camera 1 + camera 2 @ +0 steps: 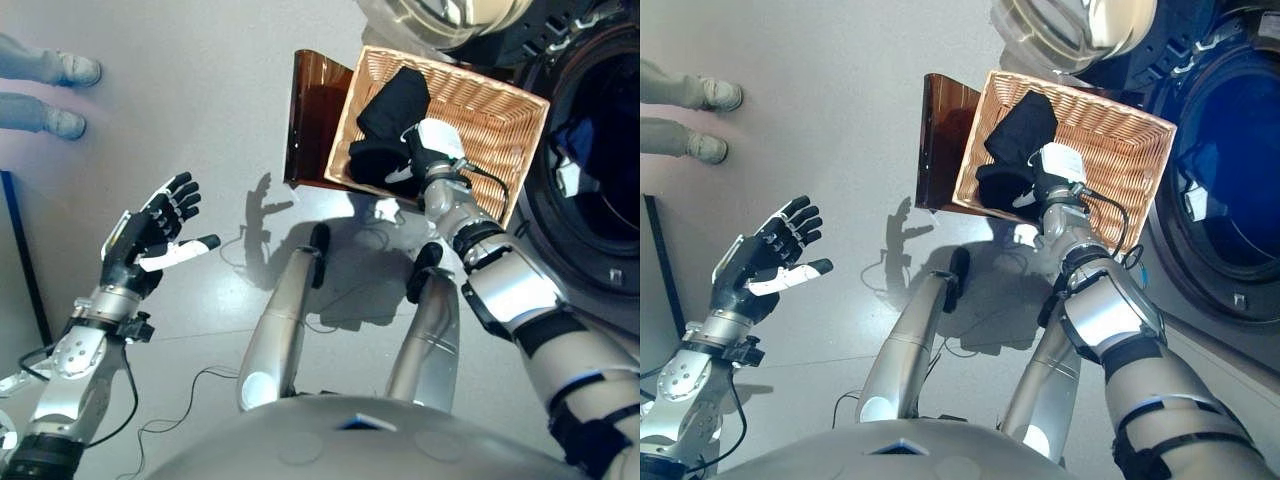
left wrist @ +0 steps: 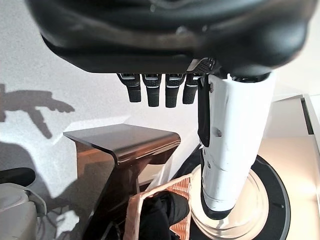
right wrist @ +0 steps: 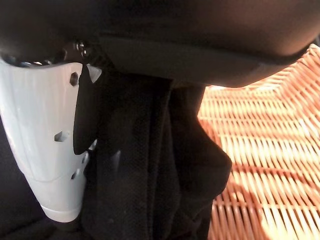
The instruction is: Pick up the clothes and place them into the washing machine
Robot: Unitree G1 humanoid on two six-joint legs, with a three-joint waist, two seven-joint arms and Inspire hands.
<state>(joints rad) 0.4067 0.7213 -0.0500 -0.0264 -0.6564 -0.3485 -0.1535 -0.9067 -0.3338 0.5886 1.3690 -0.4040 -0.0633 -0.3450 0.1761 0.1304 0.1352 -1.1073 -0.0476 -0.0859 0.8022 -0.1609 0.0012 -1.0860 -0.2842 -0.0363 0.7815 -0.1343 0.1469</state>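
The right hand (image 1: 1048,172) is pressed into the black clothes (image 1: 1018,130) inside the wicker basket (image 1: 1120,150); whether its fingers are closed cannot be told; a shallow hold could drop cloth before the washing machine (image 1: 1230,160); the left hand (image 1: 150,235) is held spread, idle.

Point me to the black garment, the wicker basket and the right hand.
black garment (image 1: 395,108): left eye view, upper fold.
wicker basket (image 1: 500,130): left eye view, bare woven floor.
right hand (image 1: 432,143): left eye view, white back cover.
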